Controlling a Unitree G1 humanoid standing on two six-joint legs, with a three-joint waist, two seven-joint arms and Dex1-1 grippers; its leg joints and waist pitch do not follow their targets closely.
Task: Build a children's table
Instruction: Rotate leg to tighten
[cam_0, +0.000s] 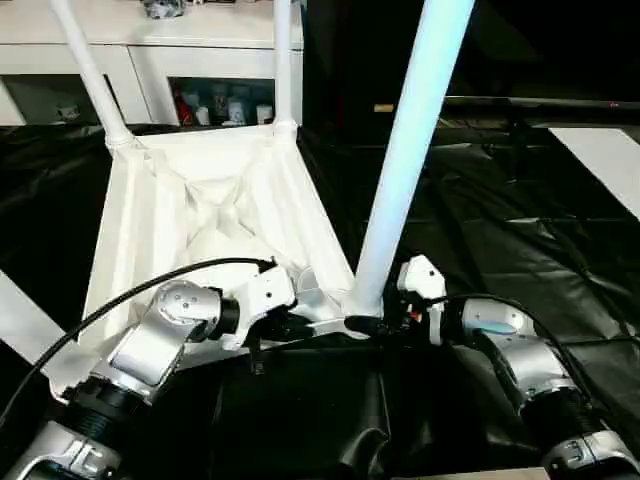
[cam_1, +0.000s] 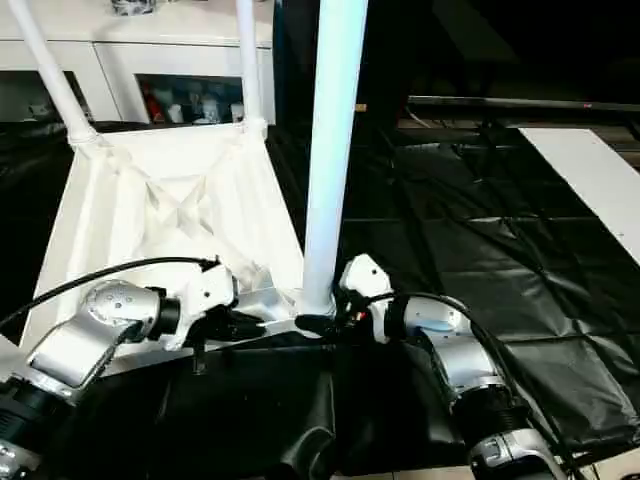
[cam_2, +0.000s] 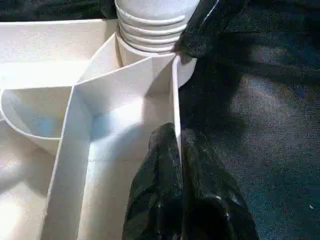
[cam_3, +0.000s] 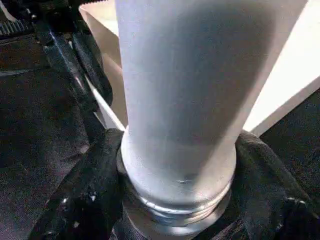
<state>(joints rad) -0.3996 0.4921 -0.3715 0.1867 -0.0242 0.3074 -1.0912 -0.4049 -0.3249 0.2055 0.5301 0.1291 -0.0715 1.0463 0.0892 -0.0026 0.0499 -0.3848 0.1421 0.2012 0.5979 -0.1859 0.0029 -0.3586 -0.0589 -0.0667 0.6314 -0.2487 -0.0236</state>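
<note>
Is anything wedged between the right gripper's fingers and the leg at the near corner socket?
Nothing visible. The right gripper has a finger on each side of the leg, just above its threaded base; the left gripper is pinched on the tabletop rim nearby.

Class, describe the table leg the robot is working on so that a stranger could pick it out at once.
Find the upturned white tabletop on the black sheet. At its near corner stands a leg, its base between the right gripper fingers. Unlike the thinner-looking far legs, it looms largest, nearest the camera.
</note>
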